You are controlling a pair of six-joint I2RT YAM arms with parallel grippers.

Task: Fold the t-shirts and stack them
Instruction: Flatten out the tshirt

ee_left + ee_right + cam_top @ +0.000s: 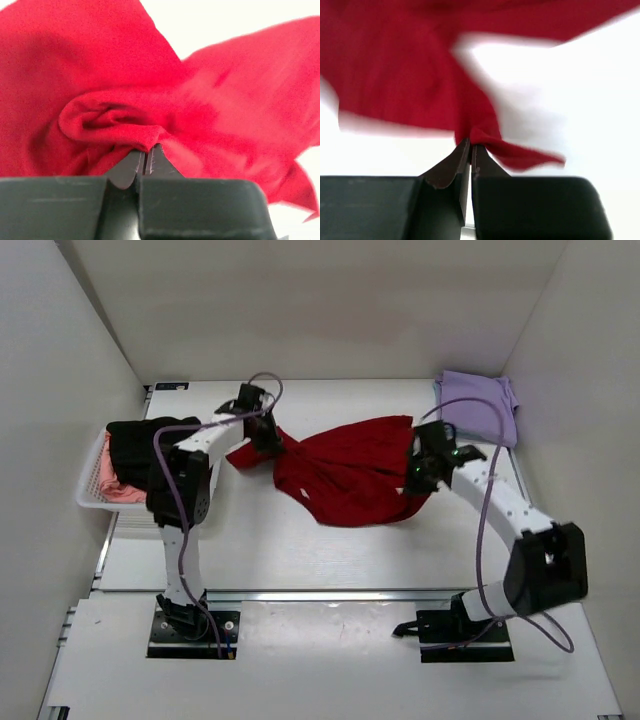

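1. My left pincer is clamped on a bunched, creased fold of the soft red t-shirt, which sprawls across the middle of the desk.
2. My right pincer pinches its thin opposite edge.
3. The lavender t-shirt lies flat at the desk's far right corner.

Crumpled t-shirt lies at table centre between my left gripper and right gripper, folded t-shirt at far right corner, basket at left edge.

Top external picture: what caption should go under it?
Left end effector and right end effector pinch opposite ends of the red t-shirt.
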